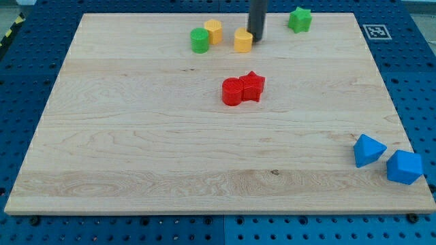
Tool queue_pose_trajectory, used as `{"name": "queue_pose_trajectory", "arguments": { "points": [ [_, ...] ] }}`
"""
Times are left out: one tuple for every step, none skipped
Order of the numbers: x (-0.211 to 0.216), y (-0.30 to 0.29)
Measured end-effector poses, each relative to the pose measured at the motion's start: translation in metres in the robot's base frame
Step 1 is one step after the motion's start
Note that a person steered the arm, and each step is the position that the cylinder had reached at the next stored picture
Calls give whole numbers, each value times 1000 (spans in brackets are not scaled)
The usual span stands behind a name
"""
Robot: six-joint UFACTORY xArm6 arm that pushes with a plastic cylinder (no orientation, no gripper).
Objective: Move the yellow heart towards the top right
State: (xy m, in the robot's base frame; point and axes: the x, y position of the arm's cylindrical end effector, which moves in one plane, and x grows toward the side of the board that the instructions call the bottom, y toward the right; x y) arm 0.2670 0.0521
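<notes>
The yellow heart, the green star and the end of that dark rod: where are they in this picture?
yellow heart (243,41): camera view, middle of its top face, beside the rod.
green star (299,19): camera view, centre of its top, near the view's top right.
my tip (257,40): camera view, very bottom end of the rod.

The board filling most of the frame is pale wood with fine lengthwise grain and a smooth, matt face, lying on a blue surface dotted with holes. The blocks look like smooth, solid-coloured plastic with a faint sheen: yellow heart and yellow block, green cylinder, green star, two red blocks, two blue blocks. At top centre, the dark rod has a smooth, slightly glossy finish.
</notes>
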Motion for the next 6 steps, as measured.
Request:
{"name": "queue_pose_trajectory", "arguments": {
  "points": [
    [-1,-16],
    [8,8],
    [18,14],
    [18,-25],
    [25,-59],
    [55,-67]
  ]
}}
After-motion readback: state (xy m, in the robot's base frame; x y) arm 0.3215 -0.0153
